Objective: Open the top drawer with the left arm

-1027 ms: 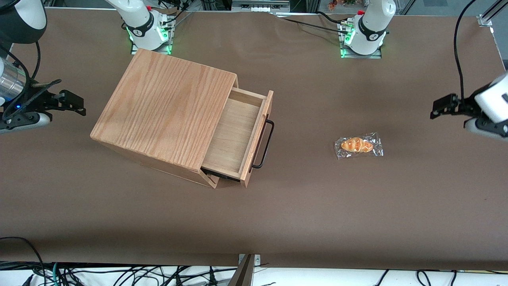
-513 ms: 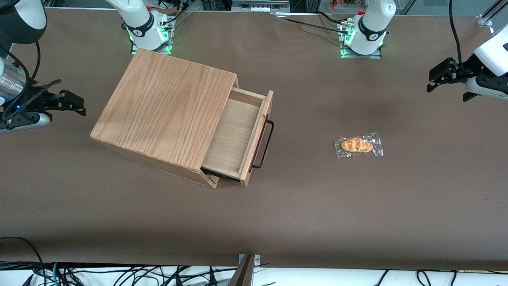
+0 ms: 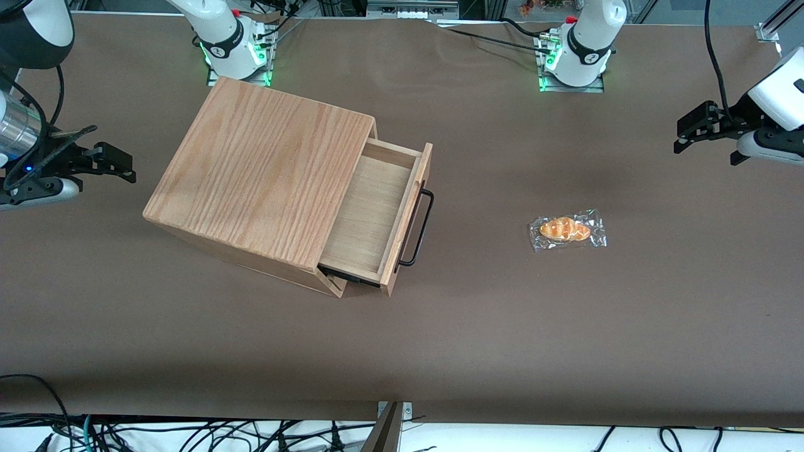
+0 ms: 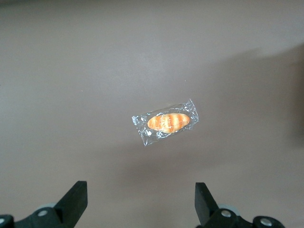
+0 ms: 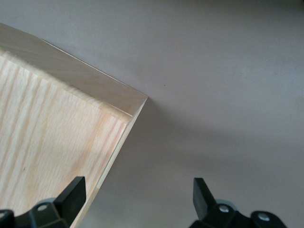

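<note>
The top drawer (image 3: 367,216) stays pulled out, unmoved; the tool (image 3: 688,133), released with fingers spread, has risen and hangs near the desk's (image 3: 502,326) working-arm edge.

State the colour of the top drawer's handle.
Black handle on the pale-wood top drawer; front view shows it best.

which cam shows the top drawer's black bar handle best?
Front view: the thin black bar handle shows whole on the pulled-out pale-wood top drawer. Neither wrist view shows it. The black left gripper, open, hangs toward the working arm's end.
</note>
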{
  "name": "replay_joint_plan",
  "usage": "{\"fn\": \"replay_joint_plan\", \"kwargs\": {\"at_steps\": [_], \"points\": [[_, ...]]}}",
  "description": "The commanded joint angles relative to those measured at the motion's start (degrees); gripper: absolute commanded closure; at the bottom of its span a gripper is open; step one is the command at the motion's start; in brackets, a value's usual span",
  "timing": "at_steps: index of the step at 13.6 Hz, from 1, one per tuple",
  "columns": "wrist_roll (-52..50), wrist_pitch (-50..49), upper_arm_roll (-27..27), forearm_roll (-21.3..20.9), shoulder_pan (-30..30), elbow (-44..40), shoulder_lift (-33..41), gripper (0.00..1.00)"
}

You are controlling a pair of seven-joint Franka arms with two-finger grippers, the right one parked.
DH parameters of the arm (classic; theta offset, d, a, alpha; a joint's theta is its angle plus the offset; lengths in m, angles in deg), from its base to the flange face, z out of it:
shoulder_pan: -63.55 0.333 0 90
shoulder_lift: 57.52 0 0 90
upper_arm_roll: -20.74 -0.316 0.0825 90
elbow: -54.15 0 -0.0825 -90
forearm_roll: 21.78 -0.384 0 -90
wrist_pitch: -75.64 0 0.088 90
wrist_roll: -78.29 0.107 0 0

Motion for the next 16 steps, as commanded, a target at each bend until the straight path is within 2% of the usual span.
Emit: {"fn": "replay_joint_plan", "kwargs": {"at_steps": [1, 16], "points": [[-0.8, 0.7, -0.4, -3.2, -1.0, 0.6, 0.5, 0.00], [0.0, 0.0, -0.4, -3.6, -0.7, 0.5, -0.6, 0.00]]}}
